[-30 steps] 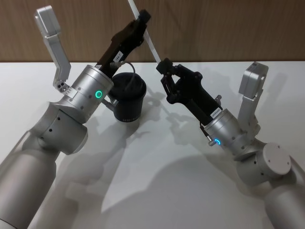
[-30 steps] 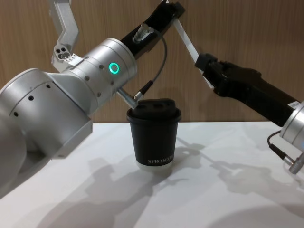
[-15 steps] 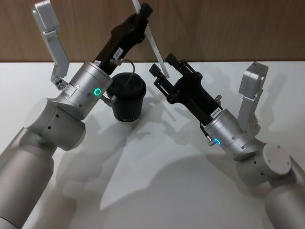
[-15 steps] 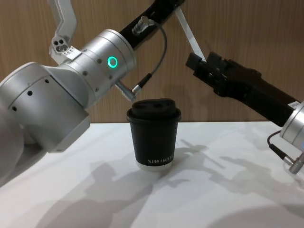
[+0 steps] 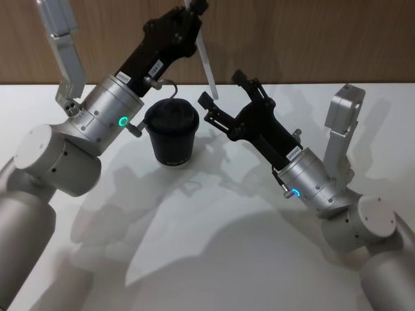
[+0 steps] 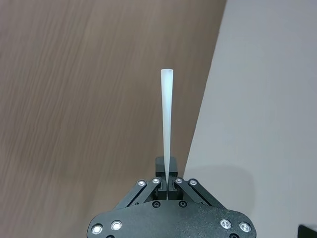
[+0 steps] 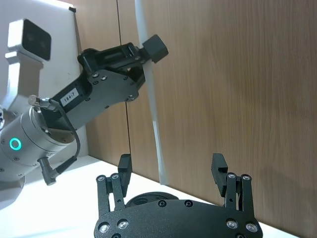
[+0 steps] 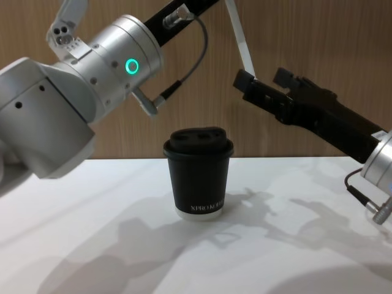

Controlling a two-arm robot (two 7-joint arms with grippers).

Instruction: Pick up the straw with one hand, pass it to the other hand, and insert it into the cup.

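Left gripper: raised at about 12 o'clock of the cup, against the wood wall. I read its fingers as pinched tight on the upper part of the straw. The left wrist view shows the tips closed flat on it.

Left gripper markings: green ring glowing on the silver wrist. The small white label on the black body looks like "184-7", though I would not swear to every digit.

Straw: white, straight, and in the air. A short stub stands above the grip. The long free end slants down toward about 5 o'clock in the head view and stops above the cup's lid, at roughly 1 to 2 o'clock of the cup.

Right gripper: at 2 o'clock of the cup, level with the straw's lower end. Its fingers are spread wide and grip nothing. In the right wrist view the straw's tip hangs between them, touching neither.

Right gripper markings: a small white label near the wrist, too small for me to read.

Cup: black, upright on the white table, domed lid on, apart from both grippers.

Cup lettering: white print near the base starts "XPRO"; I cannot make out the rest.
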